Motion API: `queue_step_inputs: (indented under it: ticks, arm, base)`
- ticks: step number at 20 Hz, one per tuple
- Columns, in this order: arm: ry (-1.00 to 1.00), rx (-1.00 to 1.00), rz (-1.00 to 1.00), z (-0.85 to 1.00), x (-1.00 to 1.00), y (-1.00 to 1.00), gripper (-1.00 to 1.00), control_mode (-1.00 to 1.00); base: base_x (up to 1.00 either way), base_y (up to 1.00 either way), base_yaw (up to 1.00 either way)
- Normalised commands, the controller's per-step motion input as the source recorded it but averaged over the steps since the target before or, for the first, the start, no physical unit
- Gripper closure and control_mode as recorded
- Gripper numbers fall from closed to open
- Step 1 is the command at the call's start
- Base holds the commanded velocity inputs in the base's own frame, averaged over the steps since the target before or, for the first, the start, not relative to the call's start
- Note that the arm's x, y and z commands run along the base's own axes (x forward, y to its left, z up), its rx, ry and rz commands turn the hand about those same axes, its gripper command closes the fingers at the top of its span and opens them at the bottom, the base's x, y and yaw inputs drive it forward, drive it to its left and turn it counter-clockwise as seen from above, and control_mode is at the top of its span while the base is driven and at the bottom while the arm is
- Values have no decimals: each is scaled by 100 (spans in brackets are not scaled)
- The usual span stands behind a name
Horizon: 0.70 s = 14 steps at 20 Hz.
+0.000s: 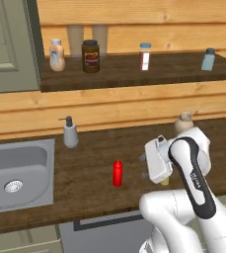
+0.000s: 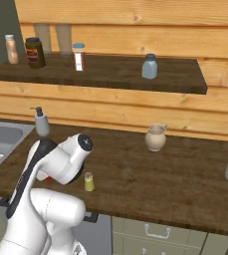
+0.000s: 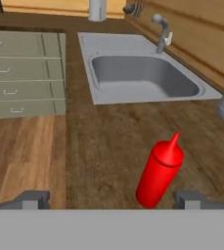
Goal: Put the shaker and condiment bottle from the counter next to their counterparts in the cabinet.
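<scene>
The slim, glossy red condiment bottle (image 3: 160, 172) with its pointed nozzle stands upright on the dark brown, grainy wooden counter (image 1: 90, 163), between the steel sink (image 1: 16, 173) and the arm. The gripper (image 3: 111, 199) faces it with fingers spread wide, holding nothing; the bottle sits nearer the right fingertip. The small yellow-green cylindrical shaker (image 2: 89, 182) stands on the counter just beside the arm. Above, in the light wood cabinet (image 1: 134, 15), the dark shelf board carries a peach bottle (image 1: 56, 55), a dark brown jar (image 1: 90, 56) and a pale blue shaker (image 1: 208, 60). A round tan pot (image 2: 155, 137) and a grey soap dispenser (image 1: 70, 132) stand near the plank wall.
</scene>
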Motion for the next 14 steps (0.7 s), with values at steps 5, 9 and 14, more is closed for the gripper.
queue_step_inputs:
  ticks: [5, 9, 14]
  arm:
    - [0, 1, 1, -34, 1, 7, -100, -100]
    - [0, 9, 4, -31, 13, 12, -100, -100]
    - [0, 11, 5, -42, 19, 17, -100, -100]
  base:
    - [0, 0, 0]
    - [0, 0, 0]
    - [0, 0, 0]
